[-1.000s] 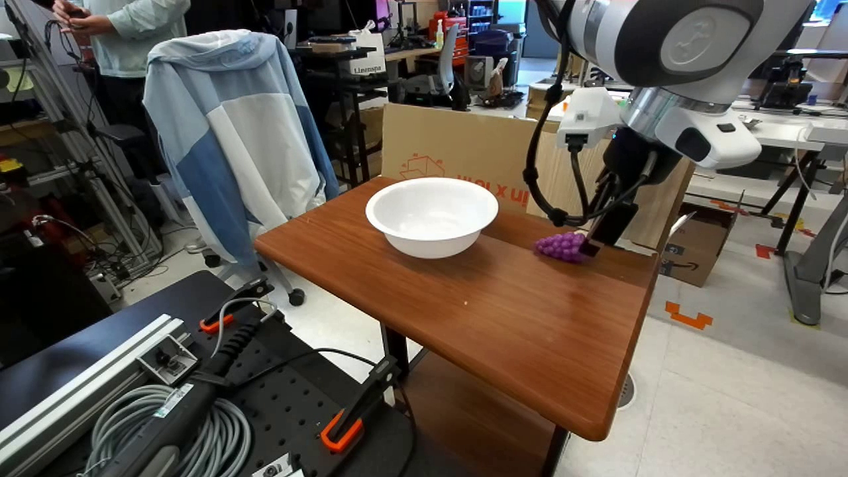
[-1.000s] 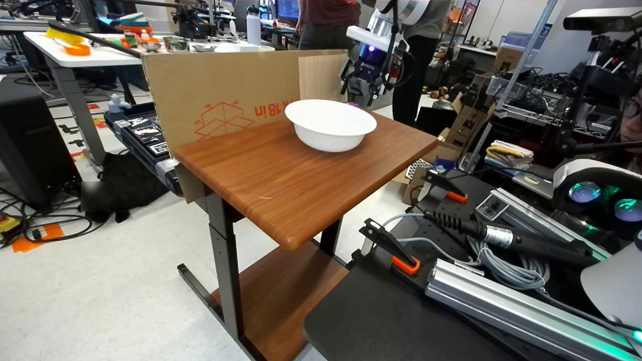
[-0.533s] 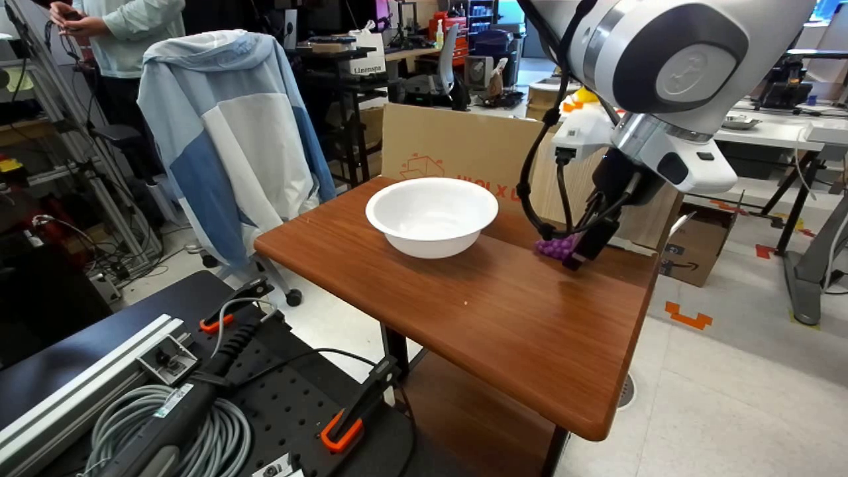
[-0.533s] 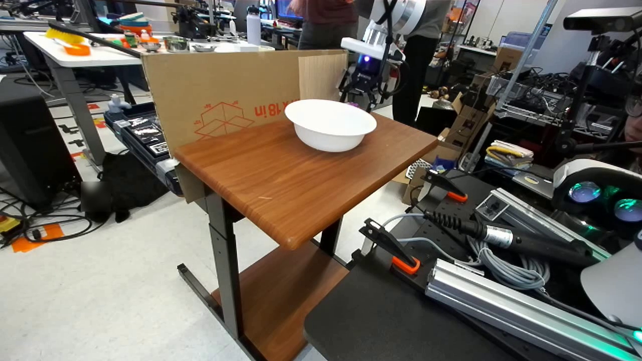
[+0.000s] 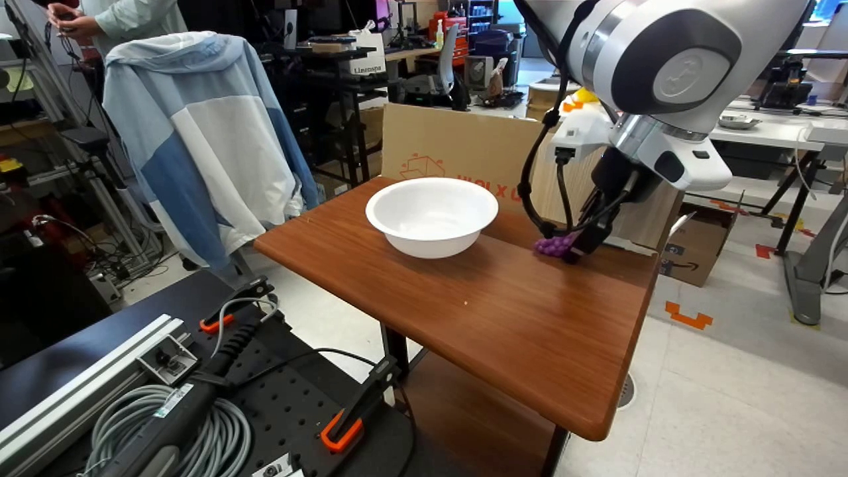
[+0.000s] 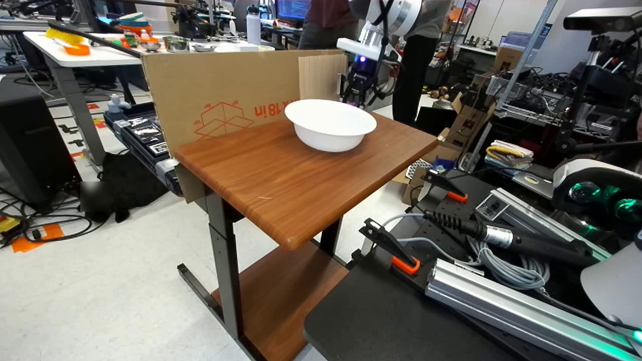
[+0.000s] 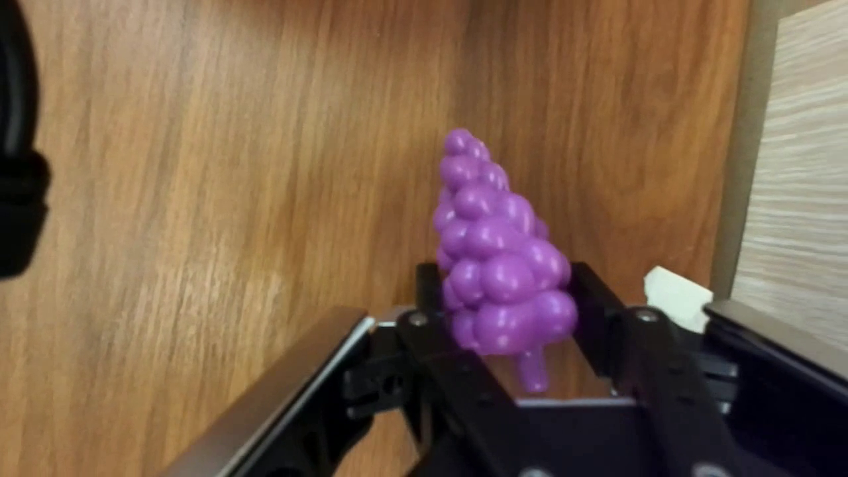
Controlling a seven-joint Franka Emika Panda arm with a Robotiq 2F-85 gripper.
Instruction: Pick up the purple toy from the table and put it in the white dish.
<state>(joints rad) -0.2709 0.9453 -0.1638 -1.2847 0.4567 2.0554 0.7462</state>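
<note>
Tool: one, black, two-fingered, carried on a white arm. It is drawn in and clamped on the broad stem end of a purple toy grape bunch; the fingers stand one to each flank, parted only by the toy's own breadth.

Grape bunch: one, glossy, tapered. Narrow tip projects forward of the fingers; short stem shows between them. It is near one end of the bench, low at the wood-grain top; whether it touches that top or is slightly raised cannot be told.

White bowl: one, round, wide-rimmed, deep-sided. It sits upright on the bench, apart from toy and tool. In an exterior view, bowl and tool hide most of the grape bunch.

Cardboard sheet: one, red-printed, standing along an edge of the bench, with a pale wood-grain board against it.
</note>
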